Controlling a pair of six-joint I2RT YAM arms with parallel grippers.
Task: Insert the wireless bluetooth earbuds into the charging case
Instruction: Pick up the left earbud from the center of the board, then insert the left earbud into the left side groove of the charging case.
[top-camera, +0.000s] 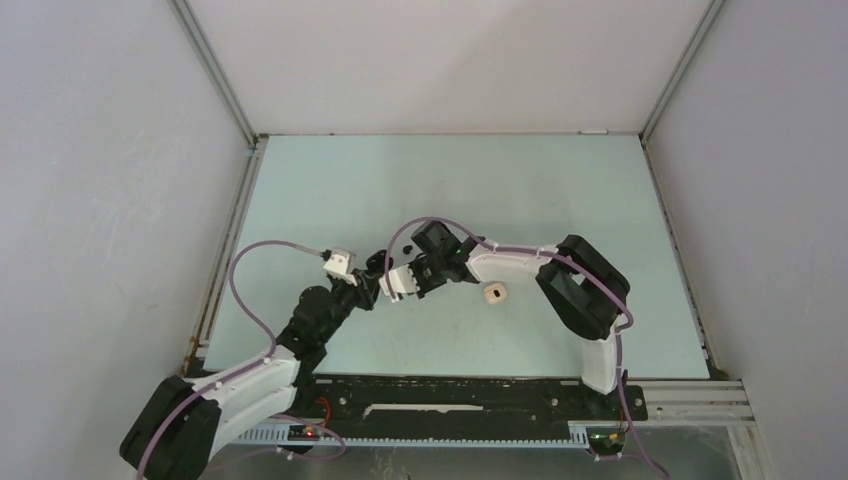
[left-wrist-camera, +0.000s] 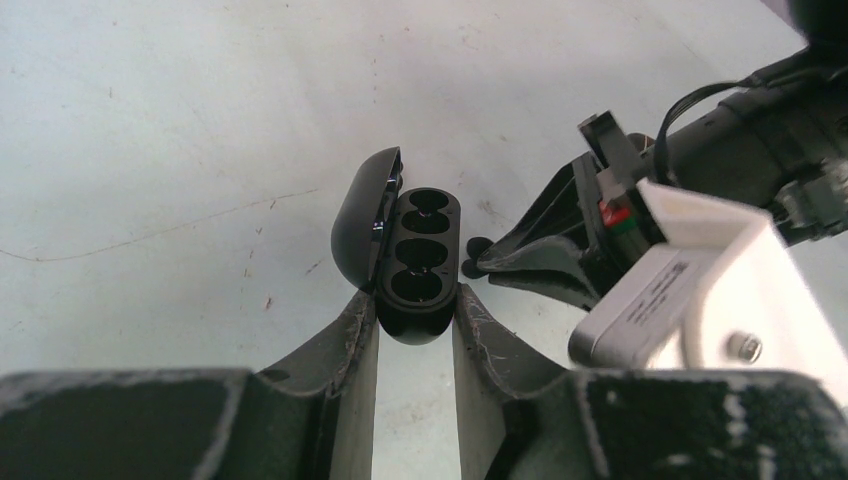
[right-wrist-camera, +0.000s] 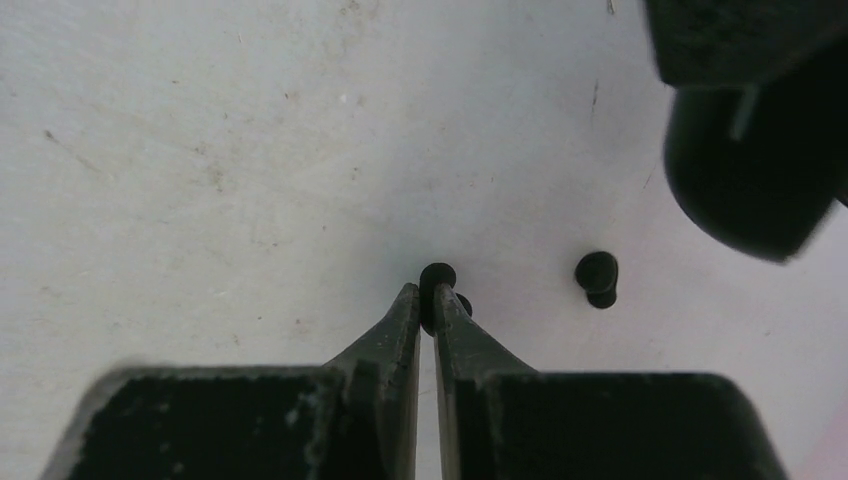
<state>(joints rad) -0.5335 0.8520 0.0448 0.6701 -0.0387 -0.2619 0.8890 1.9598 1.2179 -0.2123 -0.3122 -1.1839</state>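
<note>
on the pale surface (right-wrist-camera: 200, 150), loose earbud (right-wrist-camera: 598, 275): black, bean-like with a short stem, lying by itself, near the pinched one but apart from it.
charging case (left-wrist-camera: 420, 255): black, pebble-shaped, lid hinged open to one side, dark round wells exposed; cannot tell if any is filled.
left end effector (left-wrist-camera: 415, 300): clamped on the case's near end, one finger on each side.
held earbud (right-wrist-camera: 437, 275): black, tiny, rounded head, near the surface, below the case's open body.
right end effector (right-wrist-camera: 426, 296): tips pinching the held earbud.

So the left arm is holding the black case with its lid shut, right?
No, the lid is open, not shut. The left arm's jaws do hold the black case, and the left wrist view shows its sockets uncovered.
</note>
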